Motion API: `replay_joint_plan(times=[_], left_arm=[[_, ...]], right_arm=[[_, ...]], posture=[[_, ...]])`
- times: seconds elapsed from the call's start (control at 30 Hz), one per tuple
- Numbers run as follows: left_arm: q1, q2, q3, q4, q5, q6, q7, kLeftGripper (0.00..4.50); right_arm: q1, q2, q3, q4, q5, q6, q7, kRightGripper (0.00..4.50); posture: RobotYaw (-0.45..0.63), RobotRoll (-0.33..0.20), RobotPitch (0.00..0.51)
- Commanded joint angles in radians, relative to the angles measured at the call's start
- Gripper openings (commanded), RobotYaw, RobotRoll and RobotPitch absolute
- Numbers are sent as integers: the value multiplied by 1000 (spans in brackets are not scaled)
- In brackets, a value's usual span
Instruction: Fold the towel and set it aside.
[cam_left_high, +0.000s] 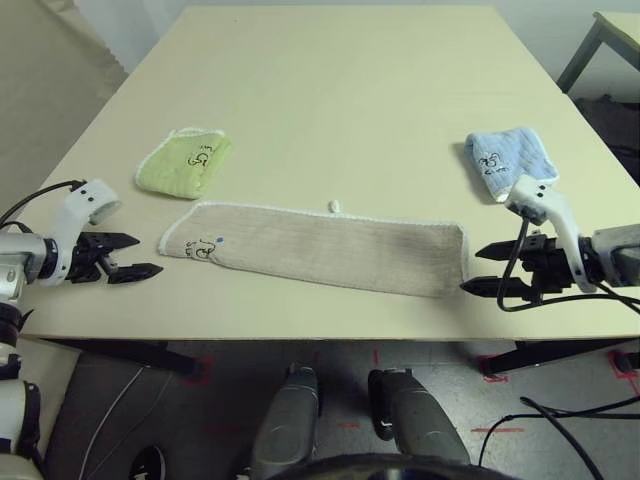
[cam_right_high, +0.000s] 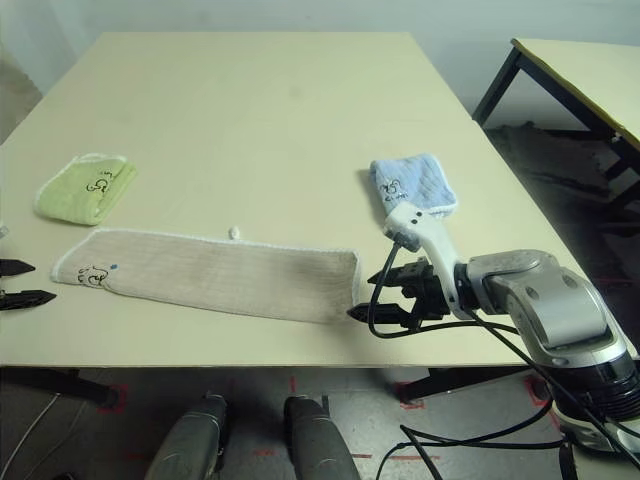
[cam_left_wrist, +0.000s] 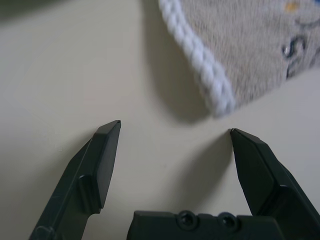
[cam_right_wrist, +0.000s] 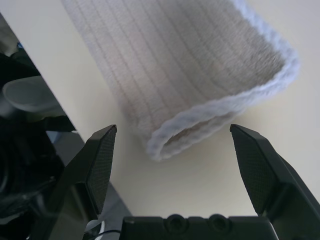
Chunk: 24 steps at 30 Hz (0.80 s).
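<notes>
The beige towel (cam_left_high: 320, 245) lies as a long folded strip across the near part of the table, its white loop (cam_left_high: 335, 207) on the far edge and its logo (cam_left_high: 200, 246) at the left end. My left gripper (cam_left_high: 135, 256) is open just off that left end, level with the table, with the white-edged corner (cam_left_wrist: 220, 97) a little beyond its fingertips. My right gripper (cam_left_high: 480, 270) is open at the towel's right end (cam_right_wrist: 220, 112), whose doubled white edge lies between and just ahead of the fingers.
A folded light green towel (cam_left_high: 186, 161) rests behind the left end. A folded light blue towel (cam_left_high: 508, 160) lies behind my right gripper. The table's near edge (cam_left_high: 320, 335) runs close under both grippers. Another table (cam_right_high: 590, 70) stands off to the right.
</notes>
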Motion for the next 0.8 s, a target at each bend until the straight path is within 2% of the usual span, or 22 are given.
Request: replay_joint_plan(times=[0.03,0.17,0.33,0.5,0.53,0.8], left_arm=[[3,-43,-21,19,-2,8,11,4500],[28,-58,-43,9,8,-2,-3,3635],[52,-52,-45,-12,-5,27,-42,1913],[98,-6,-53,-61,-12,75,-101,245],[107,0,-53,-73,-15,84,-108,29],[213,80,-60,-187,-35,178,-173,29]], right_arm=[[0,-9,6,24,7,-37,-15,4472],[11,-15,8,48,2,-67,-25,4500],[13,-26,6,62,6,-80,-28,4500],[13,-36,-7,104,9,-103,-20,4500],[13,-34,-11,112,12,-112,-17,4500],[30,-33,-11,158,-20,-365,49,4500]], posture=[[28,0,165],[24,0,158],[21,0,161],[24,0,161],[24,0,160],[30,0,162]])
